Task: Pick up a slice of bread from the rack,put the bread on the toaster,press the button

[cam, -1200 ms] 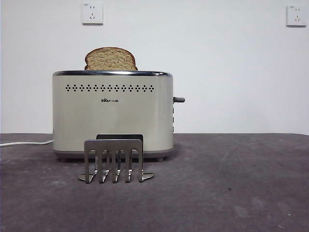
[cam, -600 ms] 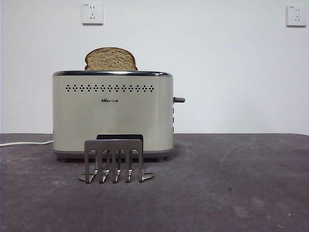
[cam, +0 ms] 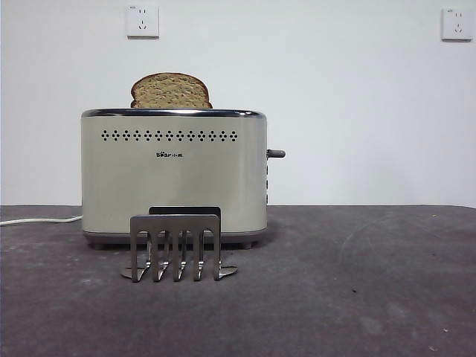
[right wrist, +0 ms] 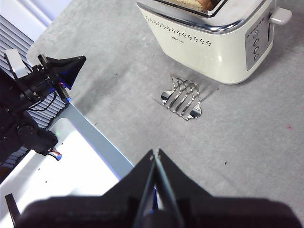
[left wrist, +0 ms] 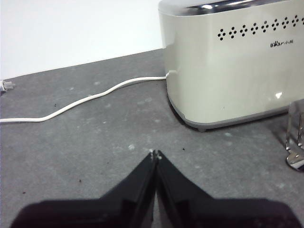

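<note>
The slice of bread (cam: 171, 91) stands upright in the slot of the toaster (cam: 173, 175), its domed brown-crusted top rising above the chrome rim; the right wrist view catches only a sliver of it (right wrist: 194, 4) inside the slot. The cream-white toaster sits on the dark grey table (cam: 357, 290) with its row of vent holes and small logo facing the front camera. The button (cam: 276, 154), a dark grey lever knob, sticks out sideways from the toaster's narrow end, high up its side. Just in front of the toaster stands the rack (cam: 176, 247), a short brushed-metal comb of slotted plates with nothing in its slots, apart from the toaster's base. A white power cord (left wrist: 80, 101) runs from the toaster's other end across the table. The left gripper (left wrist: 155, 154) hangs low over the table near that cord side of the toaster, jaws pressed together and holding nothing. The right gripper (right wrist: 155, 153) is raised well above the table, back from the rack, its jaws likewise closed tip to tip and empty
</note>
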Robot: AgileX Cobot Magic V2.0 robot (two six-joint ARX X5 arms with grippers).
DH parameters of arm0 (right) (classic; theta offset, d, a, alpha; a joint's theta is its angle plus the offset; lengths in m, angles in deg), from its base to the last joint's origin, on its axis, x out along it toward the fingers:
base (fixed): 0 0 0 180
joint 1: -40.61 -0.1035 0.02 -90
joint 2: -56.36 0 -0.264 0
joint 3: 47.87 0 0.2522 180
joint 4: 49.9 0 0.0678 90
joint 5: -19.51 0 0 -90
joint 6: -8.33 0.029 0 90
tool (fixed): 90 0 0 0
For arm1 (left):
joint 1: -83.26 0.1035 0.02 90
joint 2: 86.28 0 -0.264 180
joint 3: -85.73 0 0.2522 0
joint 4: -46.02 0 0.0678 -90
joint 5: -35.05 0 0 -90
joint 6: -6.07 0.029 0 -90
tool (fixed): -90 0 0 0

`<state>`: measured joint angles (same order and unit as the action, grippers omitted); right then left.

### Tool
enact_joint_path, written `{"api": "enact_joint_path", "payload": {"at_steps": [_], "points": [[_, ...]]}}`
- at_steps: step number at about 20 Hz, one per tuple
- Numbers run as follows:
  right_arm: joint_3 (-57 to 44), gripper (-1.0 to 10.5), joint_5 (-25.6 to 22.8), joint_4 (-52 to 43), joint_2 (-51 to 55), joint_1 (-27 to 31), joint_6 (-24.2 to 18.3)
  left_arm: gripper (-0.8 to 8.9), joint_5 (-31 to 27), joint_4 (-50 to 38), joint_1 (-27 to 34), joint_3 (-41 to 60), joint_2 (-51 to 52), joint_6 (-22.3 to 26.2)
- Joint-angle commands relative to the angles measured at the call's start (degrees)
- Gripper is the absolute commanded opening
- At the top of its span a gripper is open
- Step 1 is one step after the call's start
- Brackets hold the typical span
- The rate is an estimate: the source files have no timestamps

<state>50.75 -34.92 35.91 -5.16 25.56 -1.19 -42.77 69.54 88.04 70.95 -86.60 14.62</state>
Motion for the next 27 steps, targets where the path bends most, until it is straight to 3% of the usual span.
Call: {"api": "enact_joint_path", "payload": {"at_steps": [1, 16, 18, 19, 22, 24, 27], "points": [[-0.37, 0.0, 0.04, -0.17, 0.09, -0.02, -0.46, -0.03, -0.17, -0.17, 0.15, 0.83, 0.2, -1.44], [-0.37, 0.0, -0.07, -0.15, 0.22, 0.42, -0.44, -0.03, -0.11, -0.2, 0.15, 0.83, 0.2, -1.44], [-0.37, 0.0, -0.24, -0.63, 2.75, 2.49, -5.2, -0.03, -0.13, -0.2, 0.15, 0.83, 0.2, -1.42], [-0.42, 0.0, 0.39, -2.93, 4.92, 3.89, -7.41, -0.03, -0.11, -0.2, 0.15, 0.83, 0.2, -1.42], [-3.06, 0.0, 5.05, -19.06, 11.85, 7.52, -6.43, -0.03, -0.11, -0.2, 0.15, 0.83, 0.2, -1.44], [-7.76, 0.0, 3.89, -28.37, 17.05, 10.16, -3.1, -0.03, -0.11, -0.2, 0.15, 0.83, 0.2, -1.44], [-19.41, 0.0, -0.52, -36.54, 24.41, 12.52, -2.01, -0.03, -0.11, -0.2, 0.15, 0.83, 0.2, -1.42]]}}
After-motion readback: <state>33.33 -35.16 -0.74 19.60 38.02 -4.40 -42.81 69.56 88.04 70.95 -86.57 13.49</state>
